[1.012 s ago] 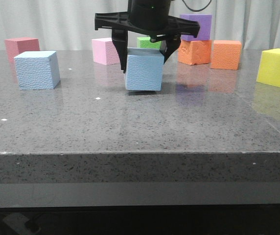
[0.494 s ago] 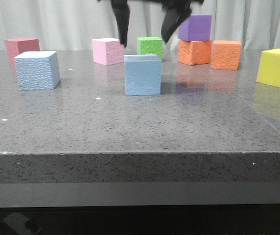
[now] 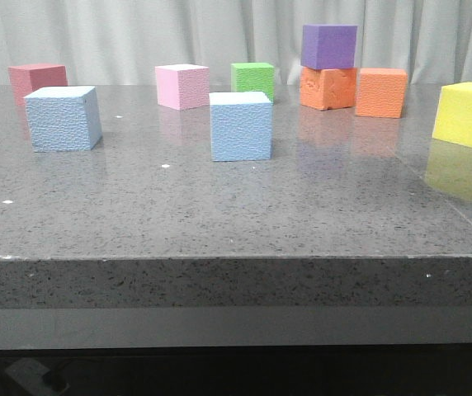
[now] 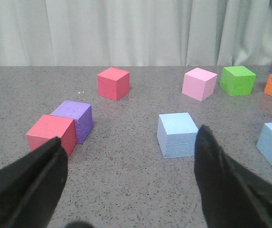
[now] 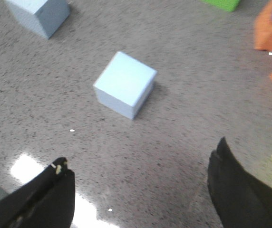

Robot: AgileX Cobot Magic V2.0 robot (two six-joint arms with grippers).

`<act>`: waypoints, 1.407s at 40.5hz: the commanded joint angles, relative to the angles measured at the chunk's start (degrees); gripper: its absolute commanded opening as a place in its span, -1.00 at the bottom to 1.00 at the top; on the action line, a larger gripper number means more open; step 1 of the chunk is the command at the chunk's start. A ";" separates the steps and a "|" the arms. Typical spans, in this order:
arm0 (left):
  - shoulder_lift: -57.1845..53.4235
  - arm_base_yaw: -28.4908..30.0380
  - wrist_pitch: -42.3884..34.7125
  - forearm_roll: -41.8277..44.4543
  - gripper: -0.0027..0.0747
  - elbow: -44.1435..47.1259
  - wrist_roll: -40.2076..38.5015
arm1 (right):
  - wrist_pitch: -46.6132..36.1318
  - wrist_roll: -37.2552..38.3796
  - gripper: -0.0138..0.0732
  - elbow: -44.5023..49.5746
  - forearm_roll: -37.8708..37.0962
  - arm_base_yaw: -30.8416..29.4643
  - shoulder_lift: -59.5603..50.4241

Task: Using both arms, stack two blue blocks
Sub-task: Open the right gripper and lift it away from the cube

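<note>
A grey speckled bench (image 3: 219, 214) fills most of the front view, with pale curtains (image 3: 137, 33) behind it. At the upper left stands a red cube (image 3: 36, 78). Near the top centre a pink cube (image 3: 181, 86) sits beside a green cube (image 3: 252, 79). To the right, a purple cube (image 3: 329, 45) rests on an orange cube (image 3: 328, 88), with a second orange cube (image 3: 381, 91) just beside. A yellow cube (image 3: 468, 115) sits at the right edge.
</note>
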 commanded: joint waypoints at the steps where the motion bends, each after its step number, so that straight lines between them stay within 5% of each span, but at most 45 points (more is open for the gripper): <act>1: 0.72 0.19 -4.72 -0.12 0.48 -1.53 -0.39 | -10.08 -0.90 0.66 6.90 0.64 -1.01 -9.50; 10: 0.72 0.19 -4.72 -0.12 0.48 -1.53 -0.39 | -20.68 -1.02 0.66 23.71 0.85 -0.89 -21.45; 20: 0.72 0.19 -4.72 -0.12 0.48 -1.53 -0.39 | -22.89 -5.39 0.66 34.44 1.02 0.51 -29.93; 57: 1.16 0.19 -6.44 -6.11 0.49 -1.74 -0.02 | -21.86 -5.90 0.66 34.91 1.26 1.08 -30.70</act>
